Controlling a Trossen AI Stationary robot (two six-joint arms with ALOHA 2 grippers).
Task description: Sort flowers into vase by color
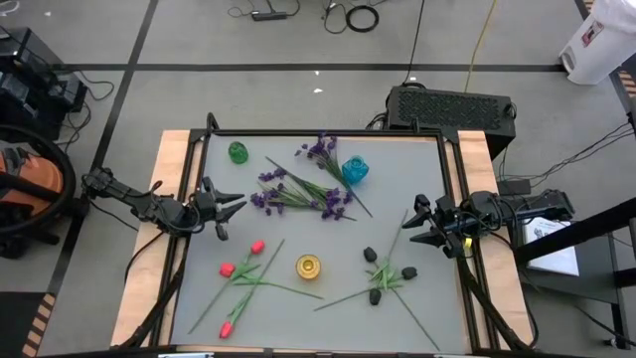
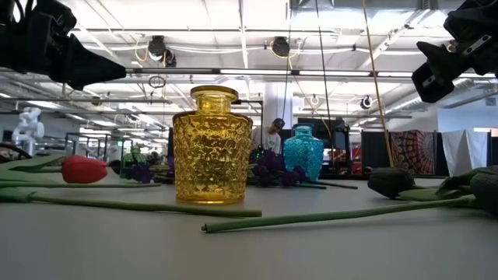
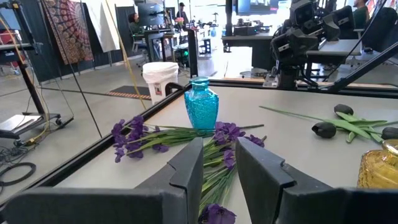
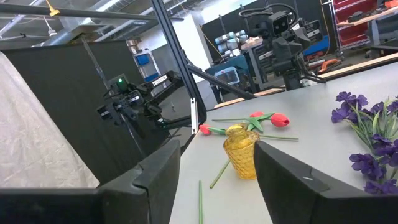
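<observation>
Left pincer (image 1: 232, 210) parted, empty, just beside purple sprays (image 1: 298, 194); red tulips (image 1: 241, 270) near.

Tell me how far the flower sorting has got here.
Nothing looks done: the yellow vase, teal vase and green vase hold no flowers. Nothing is in hand; the left gripper and right gripper hover with open jaws. Purple sprays, red tulips and black blooms all remain.

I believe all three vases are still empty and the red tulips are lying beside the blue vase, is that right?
Not quite. The three vases are empty, but the red tulips lie beside the yellow vase; the high view shows this. The purple sprays are what lie beside the blue vase.
</observation>
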